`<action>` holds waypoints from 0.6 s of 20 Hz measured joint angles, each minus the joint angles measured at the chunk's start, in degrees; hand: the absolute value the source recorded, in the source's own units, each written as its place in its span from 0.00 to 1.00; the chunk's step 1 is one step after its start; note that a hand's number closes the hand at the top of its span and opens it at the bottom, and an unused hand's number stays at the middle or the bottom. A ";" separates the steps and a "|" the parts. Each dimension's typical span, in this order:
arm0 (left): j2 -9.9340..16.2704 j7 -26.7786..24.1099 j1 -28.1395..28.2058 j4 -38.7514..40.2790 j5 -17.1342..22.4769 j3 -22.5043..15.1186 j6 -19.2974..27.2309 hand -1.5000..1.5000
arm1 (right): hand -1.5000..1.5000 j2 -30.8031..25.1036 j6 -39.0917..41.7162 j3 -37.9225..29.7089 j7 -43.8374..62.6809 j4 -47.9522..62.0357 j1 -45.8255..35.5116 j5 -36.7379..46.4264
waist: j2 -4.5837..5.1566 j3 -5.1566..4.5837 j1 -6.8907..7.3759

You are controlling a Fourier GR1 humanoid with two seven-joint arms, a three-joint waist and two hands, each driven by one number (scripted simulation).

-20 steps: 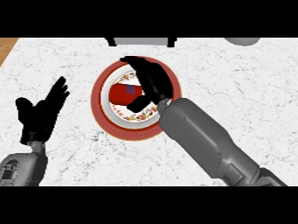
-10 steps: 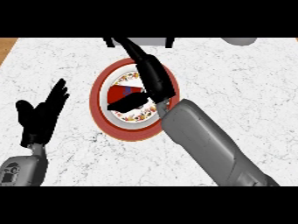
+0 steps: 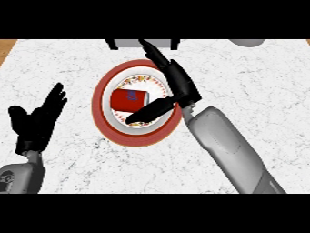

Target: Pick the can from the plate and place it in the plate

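Red can [image 3: 129,100] lies on its side in the red-rimmed plate [image 3: 103,119], free of the right hand [image 3: 178,86], whose fingers are spread straight and thumb angled below the can, apparently just releasing; left hand [image 3: 37,119] rests open over the tabletop [image 3: 264,91].

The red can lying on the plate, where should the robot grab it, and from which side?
The red can seems to lie on its side in the red-rimmed plate, so its round body is the part to grip. Probably best from above and the right, where the open right hand already is, thumb on one side, fingers on the other. The left hand rests open, far left.
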 measured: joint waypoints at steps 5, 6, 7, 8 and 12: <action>-1.22 0.67 -0.87 0.13 -1.18 -0.61 1.11 0.50 | 0.00 -1.42 4.63 -4.73 -3.82 1.72 1.05 0.30 | 0.04 0.00 -0.01; -0.92 0.24 -0.02 -0.33 -1.00 -0.43 0.60 0.50 | 0.00 -2.14 5.72 -5.57 -4.79 2.51 1.21 0.36 | 0.04 -0.01 0.06; -0.50 0.26 -0.07 -0.42 -0.71 0.04 0.21 0.50 | 0.00 -2.74 6.67 -6.22 -5.64 2.55 1.96 0.43 | 0.04 -0.01 0.04; -0.29 0.80 0.01 -0.96 -0.53 0.19 -0.06 0.50 | 0.00 -2.98 7.44 -7.06 -6.79 3.52 1.99 0.71 | 0.05 0.00 0.07; 0.24 0.49 0.19 -0.77 -0.18 1.05 -1.00 0.50 | 0.00 -3.75 9.60 -10.16 -7.86 5.36 1.34 1.65 | 0.05 0.00 0.09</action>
